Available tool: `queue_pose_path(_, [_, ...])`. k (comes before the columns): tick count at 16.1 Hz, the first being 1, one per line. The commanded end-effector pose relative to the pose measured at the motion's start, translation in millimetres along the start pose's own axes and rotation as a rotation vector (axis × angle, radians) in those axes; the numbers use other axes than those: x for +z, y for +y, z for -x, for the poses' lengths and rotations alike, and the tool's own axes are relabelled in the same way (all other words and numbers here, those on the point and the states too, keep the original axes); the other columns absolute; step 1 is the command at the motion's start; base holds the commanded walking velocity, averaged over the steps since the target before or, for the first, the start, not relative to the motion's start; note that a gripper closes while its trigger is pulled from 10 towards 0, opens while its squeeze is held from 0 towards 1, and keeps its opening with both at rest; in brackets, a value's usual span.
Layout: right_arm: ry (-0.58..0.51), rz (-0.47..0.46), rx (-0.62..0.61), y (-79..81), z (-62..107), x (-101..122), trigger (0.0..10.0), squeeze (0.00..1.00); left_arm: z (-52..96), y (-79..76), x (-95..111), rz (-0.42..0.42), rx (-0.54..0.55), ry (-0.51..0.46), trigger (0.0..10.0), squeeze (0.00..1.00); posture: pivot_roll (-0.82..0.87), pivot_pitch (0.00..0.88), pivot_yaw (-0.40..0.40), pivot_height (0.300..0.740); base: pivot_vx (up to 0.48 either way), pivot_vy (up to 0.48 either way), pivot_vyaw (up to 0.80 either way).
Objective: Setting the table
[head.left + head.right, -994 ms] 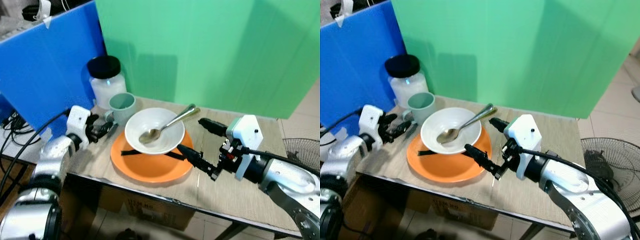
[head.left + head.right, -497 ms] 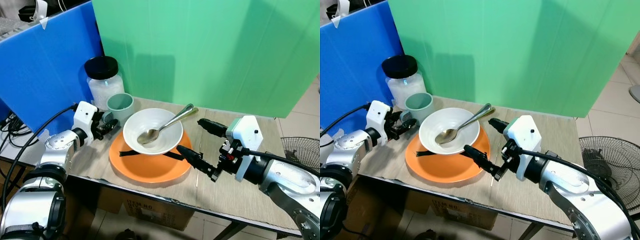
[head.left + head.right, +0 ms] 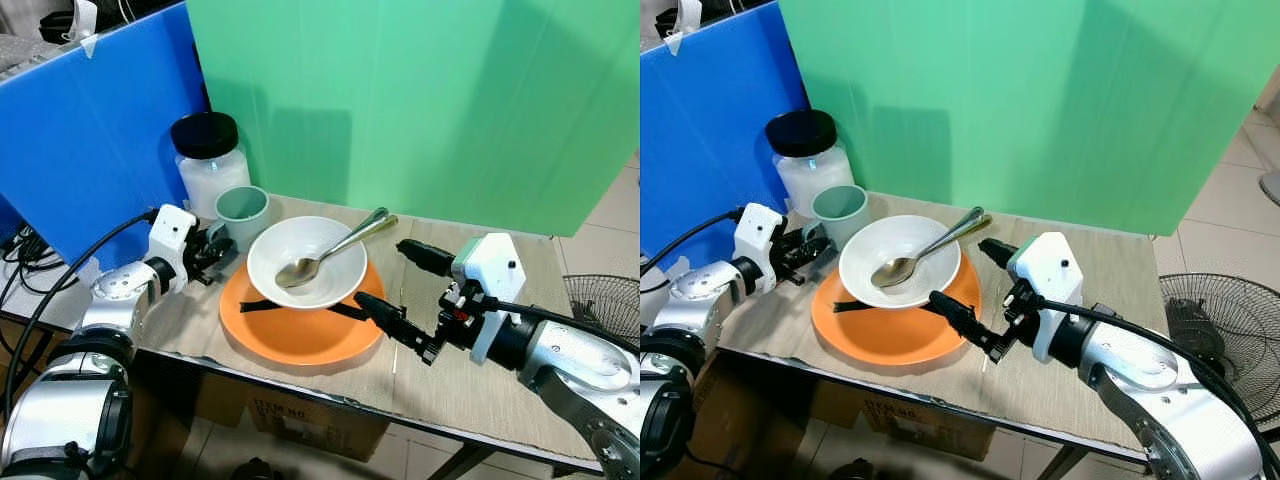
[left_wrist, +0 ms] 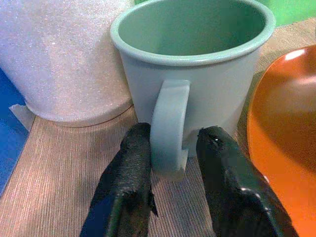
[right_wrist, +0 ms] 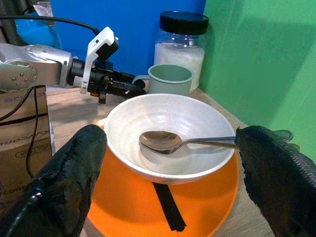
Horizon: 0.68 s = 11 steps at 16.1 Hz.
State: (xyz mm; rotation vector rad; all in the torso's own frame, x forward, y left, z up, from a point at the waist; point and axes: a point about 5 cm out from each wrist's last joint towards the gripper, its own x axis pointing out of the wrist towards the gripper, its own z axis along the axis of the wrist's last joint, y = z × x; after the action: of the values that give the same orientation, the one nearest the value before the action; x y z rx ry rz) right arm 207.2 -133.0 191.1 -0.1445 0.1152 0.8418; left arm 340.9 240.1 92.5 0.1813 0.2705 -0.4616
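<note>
At left-centre of the head view, our left gripper [image 4: 170, 197] straddles the green mug's [image 3: 243, 208] handle, fingers narrowly apart and unclosed, while our right gripper [image 3: 405, 292] gapes wide beside the bowl [image 3: 306, 262]; next, we likely squeeze.

light wood table [image 3: 480, 385], orange plate [image 3: 300, 330] near its front edge, green mug [image 3: 243, 210] and black-lidded jar [image 3: 210, 165] at the back left corner

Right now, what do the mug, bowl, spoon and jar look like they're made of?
Mug: matte pale green, ceramic or plastic; no glare, can't tell which.
Bowl: glossy white, likely ceramic or melamine.
Spoon: polished metal, mirror-like reflections.
Jar: clear glass or plastic, white grainy contents visible, black lid.
</note>
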Motion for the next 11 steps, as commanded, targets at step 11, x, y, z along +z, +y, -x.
queue_pose_path(11, [-0.026, 0.020, -0.019, 1.4, -3.9, 3.3, 10.0, 0.00, 0.8, 7.6, 7.0, 0.011, 0.045, -0.023, 0.0, 0.00, -0.02, 0.000, 0.074, 0.727, 0.000, 0.000, 0.00])
